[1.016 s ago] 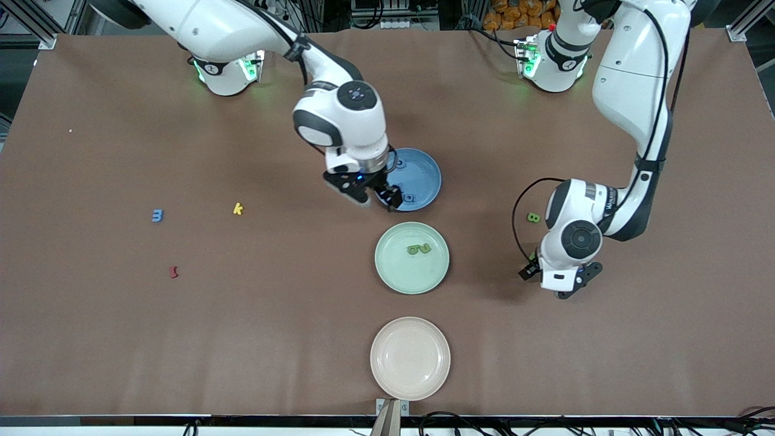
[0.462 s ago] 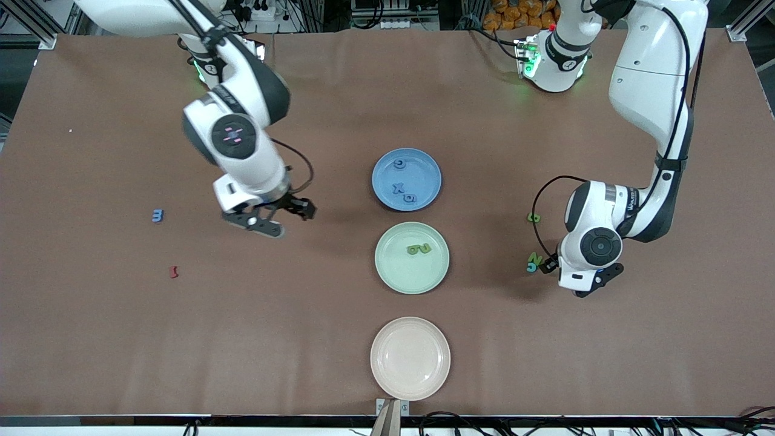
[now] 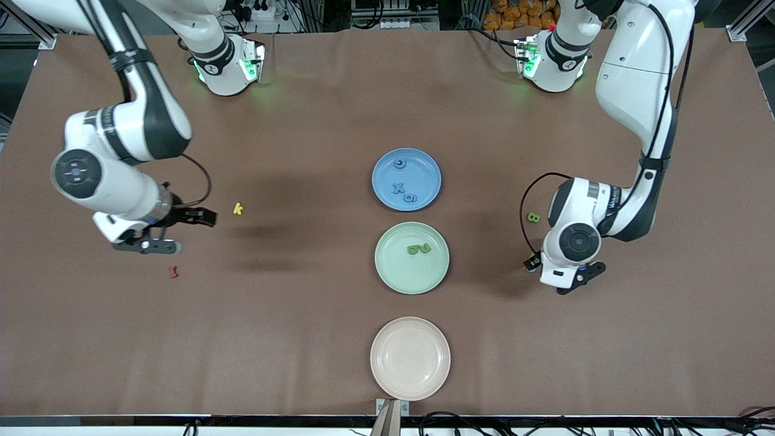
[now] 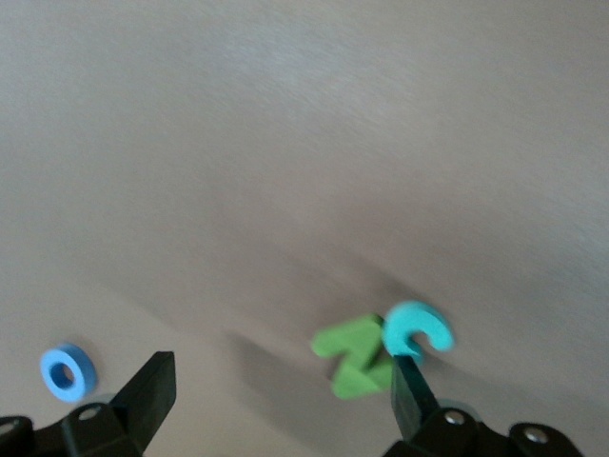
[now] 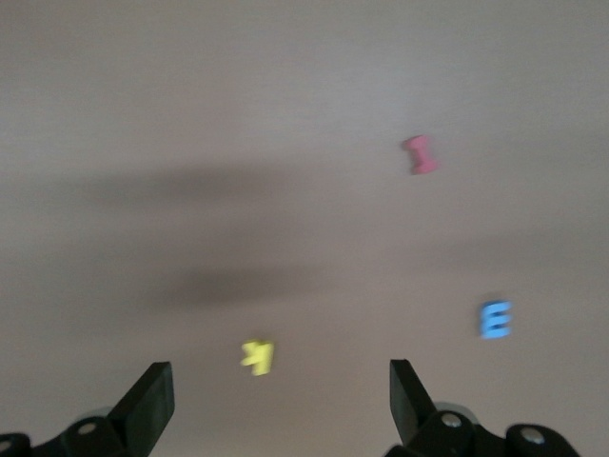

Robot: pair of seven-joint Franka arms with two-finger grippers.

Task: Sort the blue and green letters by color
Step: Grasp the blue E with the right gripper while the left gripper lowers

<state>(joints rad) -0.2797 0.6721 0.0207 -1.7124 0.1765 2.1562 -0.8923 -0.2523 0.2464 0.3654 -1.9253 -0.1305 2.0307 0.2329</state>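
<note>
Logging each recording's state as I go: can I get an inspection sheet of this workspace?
Surface: brown table, no spills seen.
Job's things: three blue letters on blue plate; two green letters on green plate; green B, green Z, blue C, blue ring, blue E loose on the table.
Clutter: yellow k, dark red piece, empty pink plate.
Grippers: left gripper over Z and C, jaws open; right gripper near k, jaws open.
Cables: on both wrists.
Surroundings: orange packages, metal frames and cables around the table.
</note>
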